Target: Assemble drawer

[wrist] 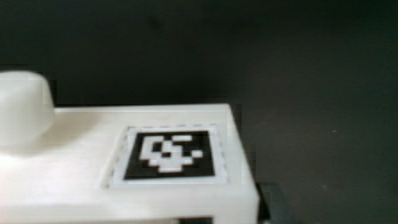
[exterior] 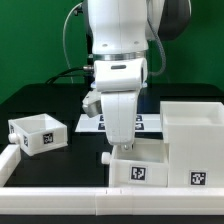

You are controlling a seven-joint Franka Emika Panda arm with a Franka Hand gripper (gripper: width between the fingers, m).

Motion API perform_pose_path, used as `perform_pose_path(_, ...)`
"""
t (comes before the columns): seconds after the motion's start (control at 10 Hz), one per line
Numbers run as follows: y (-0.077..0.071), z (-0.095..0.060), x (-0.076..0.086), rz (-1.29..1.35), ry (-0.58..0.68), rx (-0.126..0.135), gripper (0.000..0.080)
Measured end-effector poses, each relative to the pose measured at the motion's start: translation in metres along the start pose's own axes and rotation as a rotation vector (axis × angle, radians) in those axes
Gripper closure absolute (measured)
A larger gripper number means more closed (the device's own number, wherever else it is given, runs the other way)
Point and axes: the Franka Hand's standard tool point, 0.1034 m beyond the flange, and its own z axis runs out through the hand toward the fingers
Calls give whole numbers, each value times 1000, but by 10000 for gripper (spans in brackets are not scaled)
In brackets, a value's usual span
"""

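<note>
The small drawer box [exterior: 138,168] sits on the counter [exterior: 50,100] right beneath the hand [exterior: 120,146], whose jaws are nearly closed and most likely hold something thin. We judge this step a push. Next we must slide it squarely into the open case [exterior: 195,140] just beside the hand.

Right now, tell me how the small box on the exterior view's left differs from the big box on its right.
The small box is lower and narrower than the big box. The small box sits at an angle; the big box faces the camera squarely. The small box stands alone; the big box has a third box right beside it. Both are white with a black-and-white tag on one side.
</note>
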Motion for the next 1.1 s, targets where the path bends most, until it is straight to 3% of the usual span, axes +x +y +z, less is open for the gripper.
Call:
perform_pose_path(0.5, -1, 8, 7, -10, 6, 17, 759)
perform_pose_path(1.1, -1, 9, 8, -13, 8, 9, 758)
